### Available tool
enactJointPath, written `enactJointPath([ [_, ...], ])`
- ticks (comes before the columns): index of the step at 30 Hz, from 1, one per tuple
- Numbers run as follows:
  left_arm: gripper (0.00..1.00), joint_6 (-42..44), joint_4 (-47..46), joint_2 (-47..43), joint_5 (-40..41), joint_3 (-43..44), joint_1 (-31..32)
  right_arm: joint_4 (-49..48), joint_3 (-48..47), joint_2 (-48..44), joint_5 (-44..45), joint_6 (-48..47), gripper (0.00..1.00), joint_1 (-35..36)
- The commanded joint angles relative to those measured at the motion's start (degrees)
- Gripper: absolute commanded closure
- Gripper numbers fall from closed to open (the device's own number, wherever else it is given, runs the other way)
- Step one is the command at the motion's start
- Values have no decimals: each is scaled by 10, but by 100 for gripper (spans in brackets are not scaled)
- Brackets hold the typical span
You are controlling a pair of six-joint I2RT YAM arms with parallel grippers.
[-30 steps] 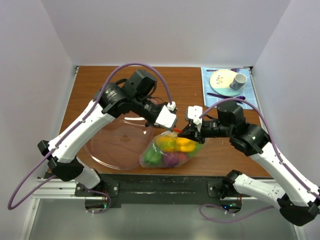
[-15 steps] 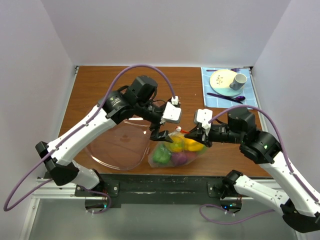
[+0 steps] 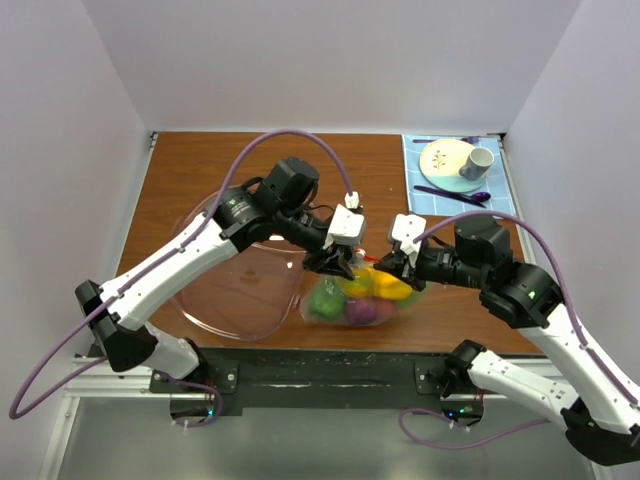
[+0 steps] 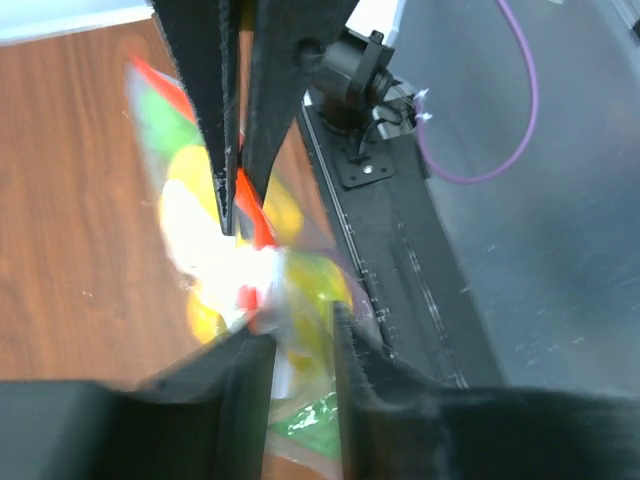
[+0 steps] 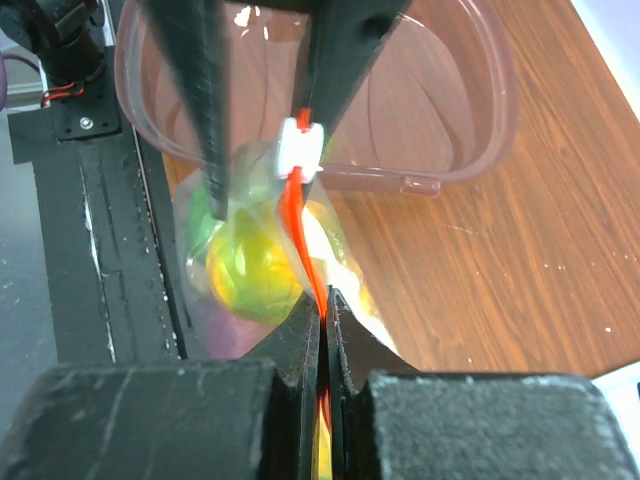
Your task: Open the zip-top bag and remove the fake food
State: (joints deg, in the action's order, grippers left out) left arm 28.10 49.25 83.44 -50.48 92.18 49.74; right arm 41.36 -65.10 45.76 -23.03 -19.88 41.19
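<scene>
The zip-top bag (image 3: 352, 296) hangs above the table near its front edge, with fake food inside: a yellow lemon (image 5: 250, 270), a green piece (image 3: 324, 303) and a purple one (image 3: 361, 312). My right gripper (image 5: 325, 296) is shut on the bag's orange-red zip strip (image 5: 297, 225), and it meets the bag from the right (image 3: 384, 266). My left gripper (image 4: 298, 325) comes from the left (image 3: 336, 264). Its jaws stand apart, with crinkled bag plastic and a white patch (image 5: 302, 148) between them. The left wrist view is blurred.
The large clear pinkish bowl (image 3: 230, 292) sits just left of the bag, under the left arm. At the back right a blue placemat (image 3: 418, 190) holds a plate (image 3: 442, 157), a cup (image 3: 477, 163) and purple cutlery. A black rail (image 3: 320, 365) runs along the near edge.
The left gripper moved down onto the bag's top and is narrowing around it. The right gripper kept its hold and shifted slightly right.
</scene>
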Motion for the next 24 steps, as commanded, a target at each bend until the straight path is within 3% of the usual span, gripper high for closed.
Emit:
enactJointPath([
  [1,100,-21,-33,-14,-10,-14,-3,-44,-7,3,4,14,100,-2],
  [8,100,-40,-55,-1,41,6,-5,-38,-6,10,-25,21,99,-1],
  [9,100,-38,-54,-1,43,5,-6,-35,-9,7,-30,20,81,-1],
  [12,100,-33,-51,-3,47,-2,-6,-33,-26,6,-51,20,63,-2],
  [24,100,-28,-45,4,54,1,-6,-72,-49,41,-120,30,63,-2],
])
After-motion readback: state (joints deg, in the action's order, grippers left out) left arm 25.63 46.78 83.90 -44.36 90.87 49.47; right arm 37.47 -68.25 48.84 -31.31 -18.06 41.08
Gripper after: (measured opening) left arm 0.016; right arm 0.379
